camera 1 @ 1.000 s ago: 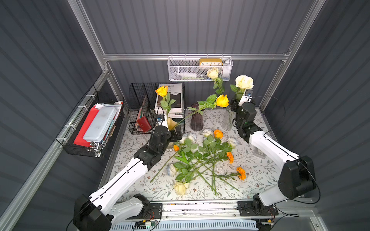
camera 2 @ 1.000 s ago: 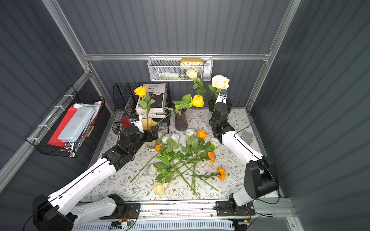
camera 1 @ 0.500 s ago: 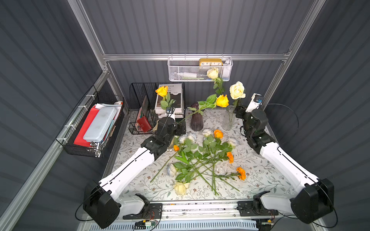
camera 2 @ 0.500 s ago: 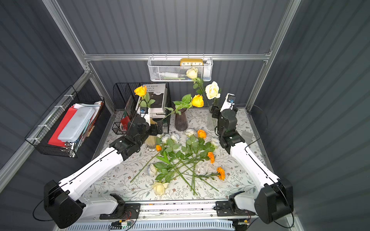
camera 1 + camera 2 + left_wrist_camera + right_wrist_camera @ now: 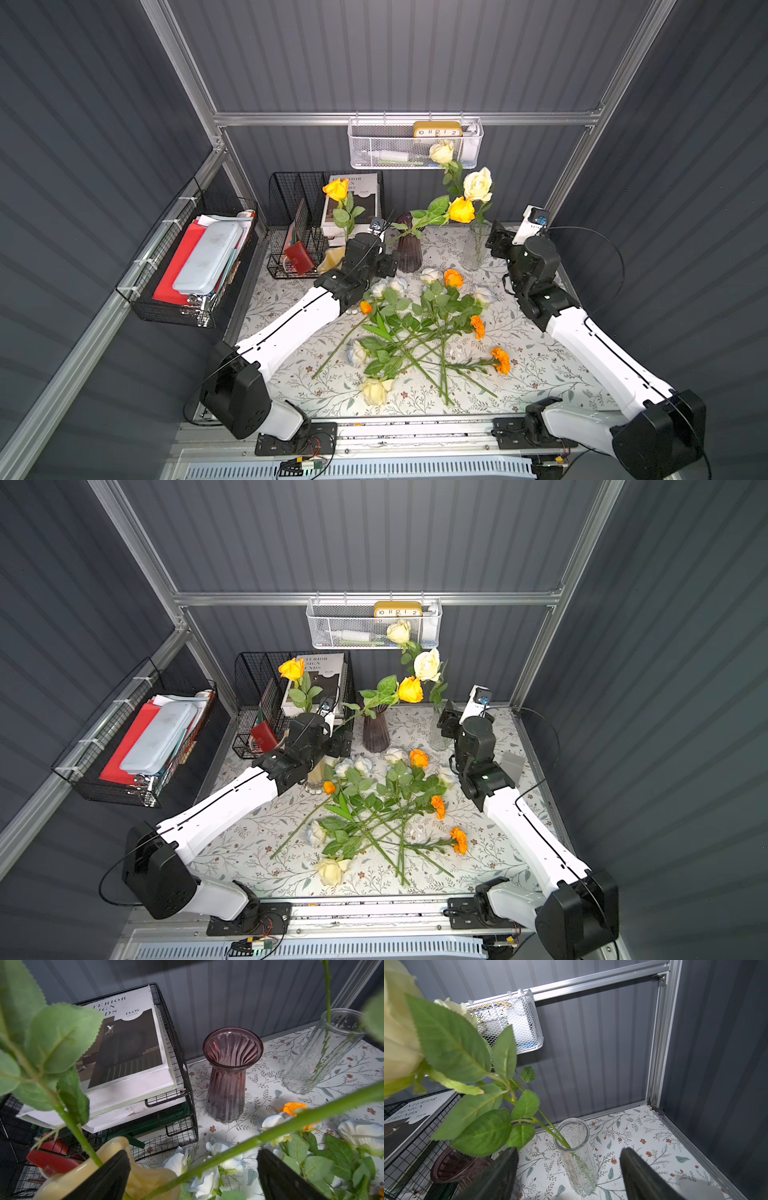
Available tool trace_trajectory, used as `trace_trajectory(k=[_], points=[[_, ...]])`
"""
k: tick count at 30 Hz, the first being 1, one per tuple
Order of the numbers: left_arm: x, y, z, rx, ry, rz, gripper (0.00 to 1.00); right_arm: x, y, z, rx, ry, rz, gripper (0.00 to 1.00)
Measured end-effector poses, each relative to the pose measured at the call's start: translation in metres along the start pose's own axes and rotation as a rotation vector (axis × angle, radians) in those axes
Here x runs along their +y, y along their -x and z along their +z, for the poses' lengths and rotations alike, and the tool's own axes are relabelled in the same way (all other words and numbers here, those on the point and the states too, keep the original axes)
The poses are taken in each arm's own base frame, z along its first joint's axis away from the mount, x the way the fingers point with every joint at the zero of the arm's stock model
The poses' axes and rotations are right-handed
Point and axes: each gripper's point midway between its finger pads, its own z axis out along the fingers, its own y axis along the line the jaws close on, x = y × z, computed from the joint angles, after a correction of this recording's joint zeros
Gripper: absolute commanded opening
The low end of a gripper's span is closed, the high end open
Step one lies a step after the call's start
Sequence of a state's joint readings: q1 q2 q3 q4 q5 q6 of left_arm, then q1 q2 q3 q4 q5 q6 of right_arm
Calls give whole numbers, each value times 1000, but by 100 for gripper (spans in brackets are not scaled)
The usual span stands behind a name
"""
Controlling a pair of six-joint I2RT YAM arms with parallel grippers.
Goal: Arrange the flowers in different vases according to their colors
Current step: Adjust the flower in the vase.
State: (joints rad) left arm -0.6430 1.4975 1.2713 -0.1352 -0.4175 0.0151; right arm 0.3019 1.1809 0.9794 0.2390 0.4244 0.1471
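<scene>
Several flowers (image 5: 415, 328) lie piled mid-table: orange marigolds (image 5: 453, 277), bluish-white roses (image 5: 430, 275) and a cream rose (image 5: 374, 390). The creamy-yellow vase (image 5: 145, 1178) holds an upright yellow rose (image 5: 336, 189) and a leaning one (image 5: 461, 210). The leaning stem (image 5: 270, 1132) crosses between the jaws of my open left gripper (image 5: 384, 264), ungripped. The purple vase (image 5: 226, 1084) is empty. The clear vase (image 5: 577, 1159) holds two cream roses (image 5: 478, 185). My right gripper (image 5: 496, 243) stands open beside it, holding nothing.
A black wire rack (image 5: 299, 232) with books and a red wallet stands at the back left, close to the left gripper. A white mesh basket (image 5: 415, 145) hangs on the back wall. A side basket (image 5: 195, 266) holds a frosted box. The right wall is near the right arm.
The cream rose beside the right gripper tipped left and settled in the clear vase, and the right gripper drew back from it. The left gripper moved back and right, over the creamy-yellow vase.
</scene>
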Motion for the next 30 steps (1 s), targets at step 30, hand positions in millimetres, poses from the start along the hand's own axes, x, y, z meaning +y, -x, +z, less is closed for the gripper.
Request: trace_trajectory(k=[30], points=[[99,33,8,-76,257,-116,99,-1,-39,-40,144,103,28,69]])
